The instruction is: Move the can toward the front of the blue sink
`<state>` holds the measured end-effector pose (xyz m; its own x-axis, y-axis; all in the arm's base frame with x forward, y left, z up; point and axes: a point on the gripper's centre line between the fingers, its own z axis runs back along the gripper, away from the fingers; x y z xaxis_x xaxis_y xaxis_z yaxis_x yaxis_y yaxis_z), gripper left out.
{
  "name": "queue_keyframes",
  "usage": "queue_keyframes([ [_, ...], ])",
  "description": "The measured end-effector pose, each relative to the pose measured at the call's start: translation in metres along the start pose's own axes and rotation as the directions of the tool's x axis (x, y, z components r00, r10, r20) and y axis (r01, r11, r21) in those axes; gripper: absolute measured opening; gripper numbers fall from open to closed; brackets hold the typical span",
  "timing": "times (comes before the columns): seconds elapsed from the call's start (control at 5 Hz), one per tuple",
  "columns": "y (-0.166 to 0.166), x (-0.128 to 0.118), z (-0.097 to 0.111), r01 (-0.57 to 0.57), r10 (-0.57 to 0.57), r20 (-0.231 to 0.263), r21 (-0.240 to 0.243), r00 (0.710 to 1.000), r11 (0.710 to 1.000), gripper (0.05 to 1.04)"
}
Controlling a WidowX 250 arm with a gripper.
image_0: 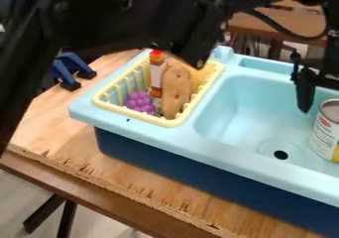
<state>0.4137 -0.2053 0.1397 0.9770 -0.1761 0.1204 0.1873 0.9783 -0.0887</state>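
"Where's the gripper?"

"On the right, the black gripper [305, 89] hangs over the light blue sink [228, 103], close to the can [325, 129]. Whether it's spread or closed up, I can't tell from here."

"And that can?"

"In the basin at the right, cut off by the edge of the view. It has a grey top, a pale label with a bit of red, and yellow low down. The round drain hole [281, 154] is just to its left."

"What's in the yellow basket [173, 122]?"

"That's set in the left part of the sink unit. Purple toy grapes [140, 103] lie at its near left, and a long brown toy food [175, 90] with dark spots leans upright to their right. Left of its upper part there's a white and orange piece [156, 76] with a red tip — also upright. Something yellow [200, 76] sits behind the brown one, but I can't say what."

"Anything else about?"

"A blue and black clamp-like thing [69, 70] at the far left — on the wooden tabletop [63, 128], whose near edge looks rough and splintered. The sink's lower body [172, 165] is dark blue."
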Motion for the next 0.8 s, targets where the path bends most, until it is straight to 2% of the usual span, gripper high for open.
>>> queue_keyframes([
  [0.2, -0.001, -0.008, -0.001, -0.006, 0.008, -0.039, 0.056, 0.999, 0.998, 1.000],
  [0.4, 0.001, -0.020, -0.005, -0.054, 0.059, -0.063, 0.074, 0.996, 0.996, 1.001],
  [0.6, -0.003, -0.026, -0.008, -0.095, 0.099, -0.089, 0.048, 0.991, 0.994, 1.001],
  [0.8, -0.008, -0.043, -0.009, -0.164, 0.163, -0.116, 0.001, 0.980, 0.986, 1.001],
])
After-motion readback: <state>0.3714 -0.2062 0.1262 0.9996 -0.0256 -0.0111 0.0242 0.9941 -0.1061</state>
